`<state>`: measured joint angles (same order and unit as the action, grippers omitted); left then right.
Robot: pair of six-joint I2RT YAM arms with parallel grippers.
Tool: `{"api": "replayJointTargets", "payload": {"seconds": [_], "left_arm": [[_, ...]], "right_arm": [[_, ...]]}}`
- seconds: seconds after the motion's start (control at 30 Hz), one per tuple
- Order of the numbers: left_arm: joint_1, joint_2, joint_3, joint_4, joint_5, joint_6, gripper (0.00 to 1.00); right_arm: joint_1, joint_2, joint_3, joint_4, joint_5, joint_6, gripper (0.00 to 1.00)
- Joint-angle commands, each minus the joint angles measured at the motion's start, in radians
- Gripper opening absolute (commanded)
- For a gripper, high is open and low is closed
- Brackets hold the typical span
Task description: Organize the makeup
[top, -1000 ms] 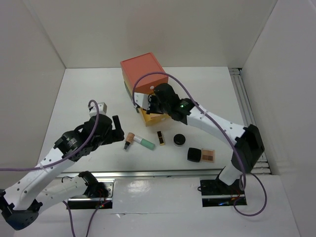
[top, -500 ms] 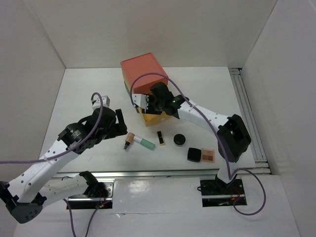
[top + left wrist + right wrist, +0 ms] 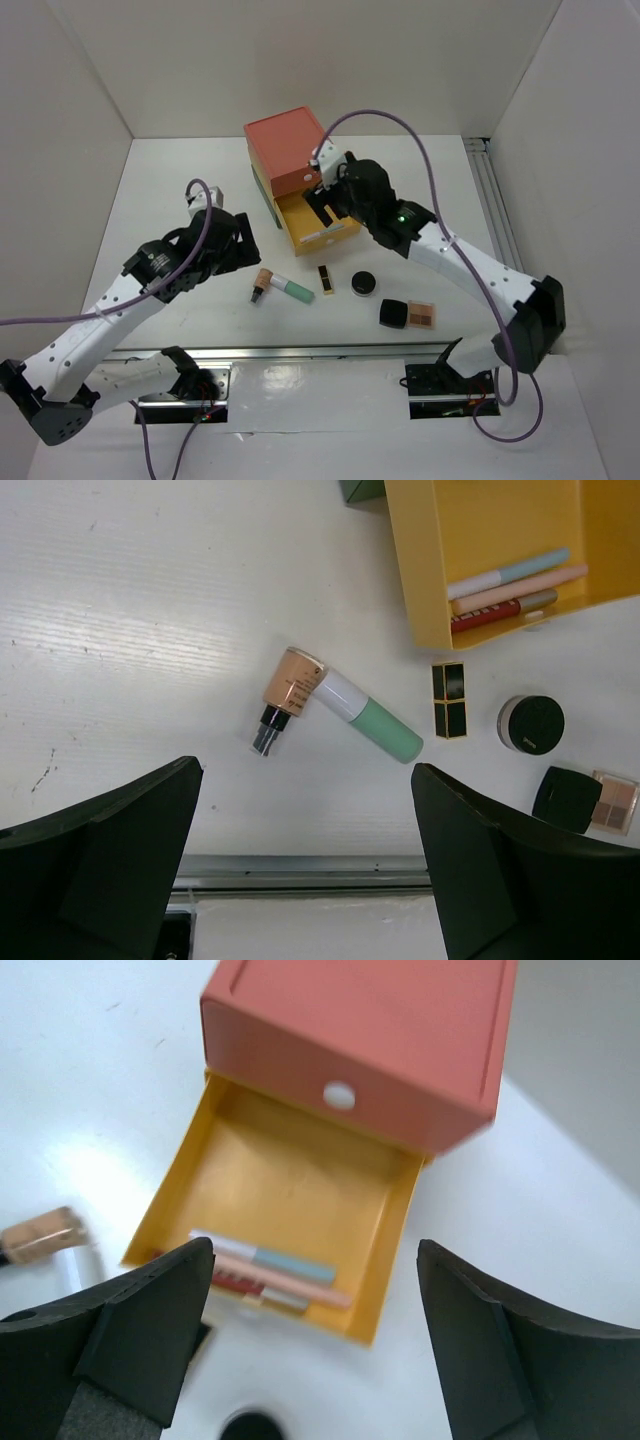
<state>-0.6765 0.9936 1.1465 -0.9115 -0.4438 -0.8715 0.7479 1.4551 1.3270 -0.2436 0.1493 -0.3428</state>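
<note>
Scanning from the near edge of the table (image 3: pixel 170 180): eyeshadow palette (image 3: pixel 423 314) lies closest on the right side, pans up. A black square case (image 3: pixel 394 313) touches its left edge.

Next row back, right to left:
- round black compact (image 3: pixel 363 284), lid on, standing apart from the rest
- lipstick (image 3: pixel 325 279), black and gold, lying flat
- mint-green tube (image 3: pixel 293 289) with a white band, lying aslant
- peach bottle (image 3: pixel 262 283) with a black pump, its base touching the tube's white end

Left pincer (image 3: pixel 303 775) hangs above this row, near the bottle and tube. Fingers spread wide, released, nothing between them.

Farther back, the yellow drawer (image 3: pixel 331 235) is pulled out of the orange box (image 3: pixel 290 148). Three pencils (image 3: pixel 510 588) lie side by side along its front wall: a pale blue and white one, a thin pink one, a red one with a gold end. The rest of the drawer floor is bare.

Right pincer (image 3: pixel 315 1250) hovers over the drawer, fingers well apart, released, holding nothing. A round knob shows on the orange drawer front above the yellow one.
</note>
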Motion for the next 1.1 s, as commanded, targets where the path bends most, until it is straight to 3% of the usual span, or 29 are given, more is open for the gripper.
{"api": "replayJointTargets", "payload": {"seconds": [0.0,0.07,0.23,0.47,0.67,0.77,0.83,1.07], "left_arm": [[0.006,0.040,0.039,0.040,-0.009,-0.020,1.00],[0.006,0.062,0.030,0.069,-0.009,-0.011,1.00],[0.015,0.132,0.021,0.089,0.013,0.009,1.00],[0.015,0.110,-0.030,0.099,0.022,0.000,1.00],[0.015,0.079,-0.070,0.099,0.031,-0.011,1.00],[0.015,0.060,-0.079,0.099,0.031,-0.020,1.00],[0.015,0.060,-0.079,0.099,0.031,-0.020,1.00],[0.015,0.051,-0.079,0.099,0.031,-0.020,1.00]], "right_arm": [[-0.002,-0.096,-0.144,-0.107,0.075,0.388,0.90],[0.010,-0.162,-0.214,-0.153,0.064,0.447,1.00],[0.117,-0.249,-0.442,-0.131,0.038,0.553,1.00],[0.251,-0.161,-0.578,0.093,0.254,0.676,1.00],[0.272,-0.029,-0.571,0.213,0.308,0.672,0.92],[0.272,0.013,-0.580,0.265,0.377,0.682,0.80],[0.272,0.027,-0.580,0.294,0.388,0.682,0.67],[0.272,0.094,-0.604,0.412,0.346,0.668,0.65]]}}
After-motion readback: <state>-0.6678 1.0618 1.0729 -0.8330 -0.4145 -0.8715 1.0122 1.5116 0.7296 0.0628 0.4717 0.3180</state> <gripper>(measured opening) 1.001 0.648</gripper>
